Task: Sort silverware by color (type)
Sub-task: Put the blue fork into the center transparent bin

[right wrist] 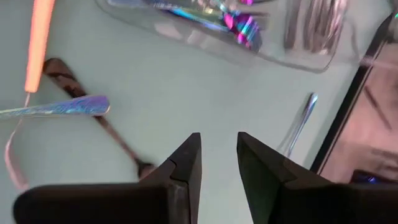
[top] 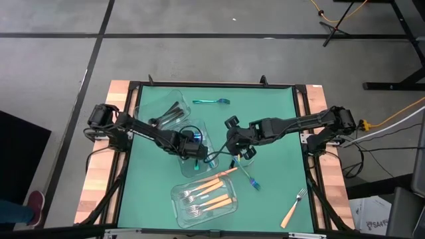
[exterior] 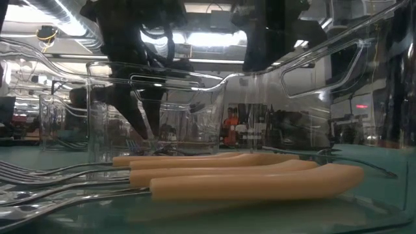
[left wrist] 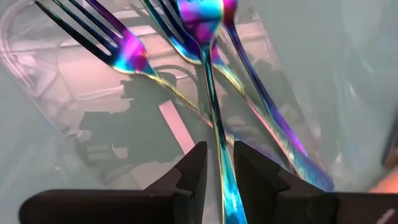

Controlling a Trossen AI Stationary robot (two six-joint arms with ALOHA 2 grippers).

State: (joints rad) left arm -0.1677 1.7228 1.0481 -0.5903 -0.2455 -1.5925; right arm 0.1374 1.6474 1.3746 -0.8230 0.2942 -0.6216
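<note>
Three clear containers stand on the green mat. The far-left one (top: 163, 113) holds black utensils. The middle one (top: 192, 141) holds iridescent forks (left wrist: 127, 50). The near one (top: 202, 198) holds orange-handled forks (exterior: 247, 177). My left gripper (top: 198, 151) (left wrist: 221, 149) points down into the middle container, open. One iridescent utensil's handle (left wrist: 219, 124) runs through the gap between its fingers, which stand clear of it. My right gripper (top: 238, 147) (right wrist: 219, 140) hangs open over the mat, holding nothing. Loose pieces lie on the mat: an iridescent fork (top: 211, 101) at the far side, an iridescent utensil (top: 249, 176) and an orange-handled fork (top: 294, 207).
One orange handle (top: 224, 172) sticks out over the near container's rim. Under my right gripper lie an iridescent handle (right wrist: 59, 107), a dark utensil (right wrist: 93, 121) and an orange-handled utensil. The two arms stand close together at the mat's middle.
</note>
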